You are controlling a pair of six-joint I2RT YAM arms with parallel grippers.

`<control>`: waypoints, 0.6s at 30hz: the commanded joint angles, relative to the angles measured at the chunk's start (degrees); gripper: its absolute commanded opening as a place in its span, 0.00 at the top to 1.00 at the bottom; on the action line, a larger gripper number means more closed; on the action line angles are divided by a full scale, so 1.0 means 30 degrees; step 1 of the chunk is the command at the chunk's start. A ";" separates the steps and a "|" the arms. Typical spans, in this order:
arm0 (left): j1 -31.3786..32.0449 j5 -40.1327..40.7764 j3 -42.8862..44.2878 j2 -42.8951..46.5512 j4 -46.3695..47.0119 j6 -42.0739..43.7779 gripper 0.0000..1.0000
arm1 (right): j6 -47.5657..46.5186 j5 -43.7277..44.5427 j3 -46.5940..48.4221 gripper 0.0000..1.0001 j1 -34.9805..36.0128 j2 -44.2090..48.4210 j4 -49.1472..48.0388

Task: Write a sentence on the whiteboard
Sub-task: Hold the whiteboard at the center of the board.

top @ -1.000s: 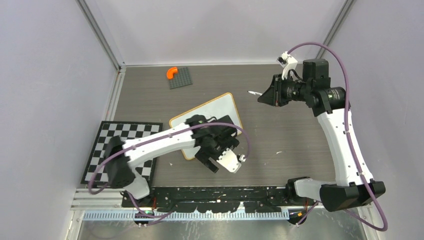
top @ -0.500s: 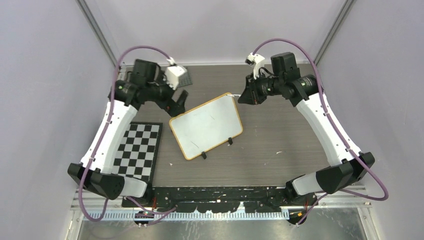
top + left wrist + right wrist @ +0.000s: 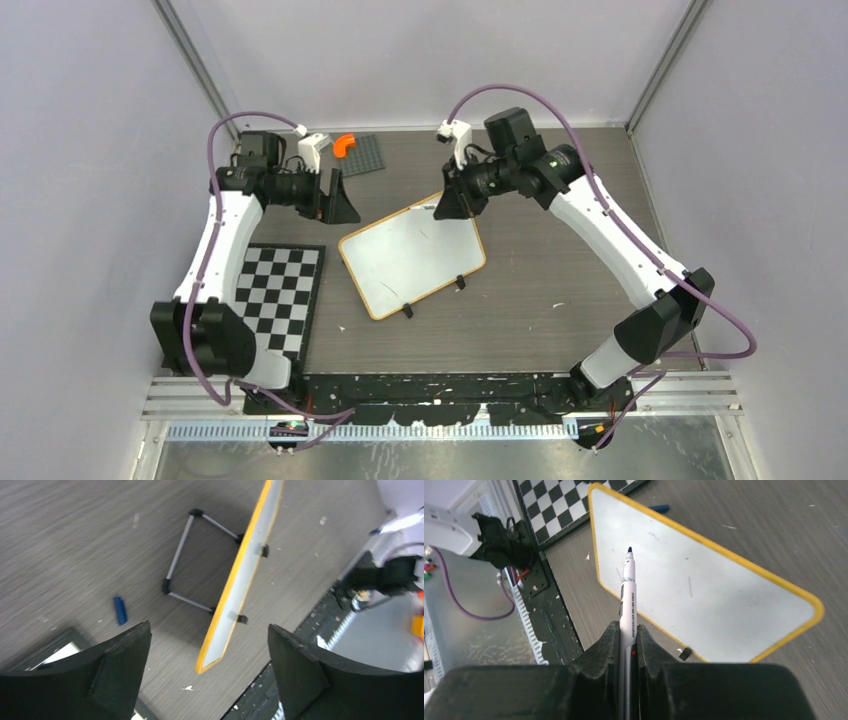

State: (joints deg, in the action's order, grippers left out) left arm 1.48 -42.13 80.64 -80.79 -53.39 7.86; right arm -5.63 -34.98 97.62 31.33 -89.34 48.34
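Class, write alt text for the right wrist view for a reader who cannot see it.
The right end effector grips a white marker, tip aimed at a nearly blank, yellow-rimmed whiteboard on a grey table.

item: whiteboard (image 3: 412, 250). small rectangular board, white face, yellow-tan rim, rounded corners. stands near the middle of the grey wood-grain tabletop (image 3: 560, 270), turned askew so its long sides run from near left to far right. two small black clip feet (image 3: 408, 310) grip the near long edge. seen from the left wrist it shows edge-on as a thin yellow strip, leaning on a grey wire stand (image 3: 185, 565) with black corner joints. condition: face plain white, only a few faint short marks showing.
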 commanded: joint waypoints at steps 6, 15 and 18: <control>0.0014 -0.5549 0.2187 -0.3933 -0.0013 0.0570 0.33 | -0.0646 0.1742 -0.0522 1.00 0.2302 0.0070 -0.0555; 0.1157 -0.5469 0.2465 -0.5378 -0.0349 0.1352 0.47 | -0.0605 0.4015 -0.1398 1.00 0.4687 -0.0578 -0.1287; 0.1629 -0.5468 0.2472 -0.5732 -0.0468 0.1531 0.53 | -0.0230 0.4893 -0.1482 1.00 0.5201 -0.0834 -0.1866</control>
State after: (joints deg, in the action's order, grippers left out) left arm 4.71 -56.25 86.08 -96.71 -53.69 10.04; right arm -7.27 -24.93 93.51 45.47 -91.18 47.24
